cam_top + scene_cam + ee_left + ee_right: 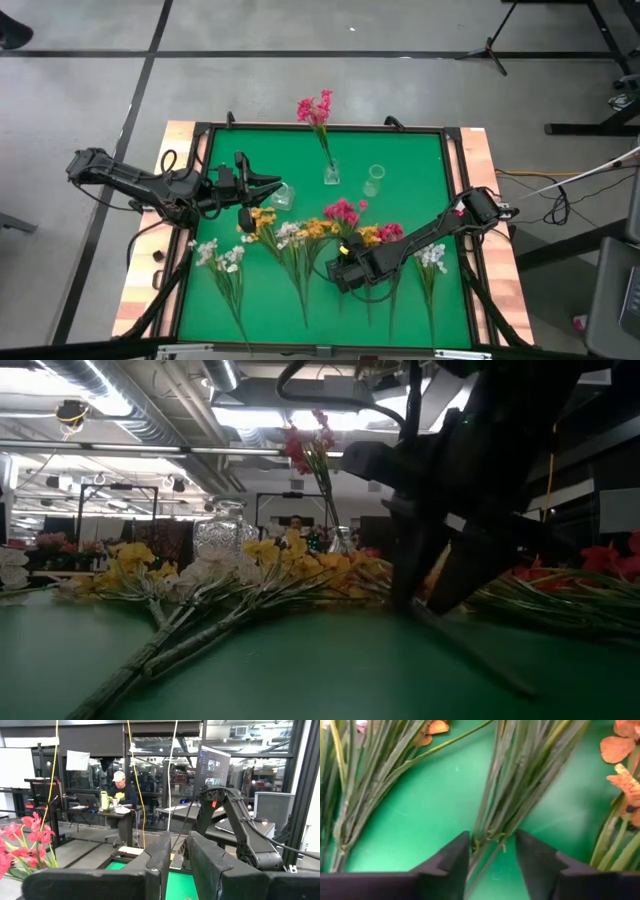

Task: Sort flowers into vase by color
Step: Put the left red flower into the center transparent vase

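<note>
Flower sprigs lie flat on the green table: white, yellow, a yellow and white bunch, pink, a pink and yellow bunch, white. One pink sprig stands in a small glass vase. My right gripper is low over the stems, open; its fingers stand on either side of a bundle of green stems. My left gripper hovers beside a second glass vase, its fingers a narrow gap apart and holding nothing.
A third, empty glass vase stands right of the pink one. Wooden borders frame the green mat. The yellow sprigs' blossoms lie beside the stems. Bare mat shows along the near edge. A person sits at a desk beyond the table.
</note>
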`<state>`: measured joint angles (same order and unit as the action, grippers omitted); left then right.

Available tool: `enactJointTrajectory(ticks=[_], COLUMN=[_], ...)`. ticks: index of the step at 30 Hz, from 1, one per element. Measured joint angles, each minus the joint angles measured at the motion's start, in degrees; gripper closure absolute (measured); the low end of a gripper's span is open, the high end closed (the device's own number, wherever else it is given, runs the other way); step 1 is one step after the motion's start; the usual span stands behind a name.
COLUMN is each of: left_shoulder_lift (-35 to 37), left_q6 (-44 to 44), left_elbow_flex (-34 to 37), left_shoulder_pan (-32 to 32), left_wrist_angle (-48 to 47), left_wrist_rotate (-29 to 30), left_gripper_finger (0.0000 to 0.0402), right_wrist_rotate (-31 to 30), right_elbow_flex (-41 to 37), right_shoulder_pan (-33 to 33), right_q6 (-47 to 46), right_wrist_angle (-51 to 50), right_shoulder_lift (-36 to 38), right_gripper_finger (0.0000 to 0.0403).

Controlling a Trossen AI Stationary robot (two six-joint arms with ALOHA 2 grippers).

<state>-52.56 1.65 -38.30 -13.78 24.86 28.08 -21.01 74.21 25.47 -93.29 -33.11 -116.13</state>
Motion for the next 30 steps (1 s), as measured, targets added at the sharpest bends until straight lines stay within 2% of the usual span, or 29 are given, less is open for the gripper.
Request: enactJointTrajectory(ticks=[7,9,14,18,30], left_shoulder_lift=[0.0,0.0,0.0,0.0,0.02], left_q6=[0.0,0.0,0.0,0.0,-0.15], left_elbow_flex=[0.0,0.0,0.0,0.0,0.0], left_shoulder_pan=[0.0,0.0,0.0,-0.02,0.0], left_wrist_angle=[0.02,0.0,0.02,0.02,0.61], left_wrist_rotate=[0.0,0.0,-0.01,-0.02,-0.02], left_gripper_finger=[0.0337,0.0337,0.0337,0.0337,0.0337], right_wrist_rotate=[0.2,0.19,-0.12,-1.1,-11.32], right_elbow_flex=[-0.1,-0.1,0.66,2.96,5.34], right_shoulder_pan=[0.0,0.0,-0.01,-0.02,0.0], right_q6=[2.21,2.55,2.98,5.3,6.35], right_wrist_angle=[-0.19,0.01,-0.34,-2.79,-12.15], right_shoulder_lift=[-0.09,-0.09,-0.17,-0.07,6.48], right_gripper_finger=[0.0373,0.0391,0.0379,0.0394,0.0397])
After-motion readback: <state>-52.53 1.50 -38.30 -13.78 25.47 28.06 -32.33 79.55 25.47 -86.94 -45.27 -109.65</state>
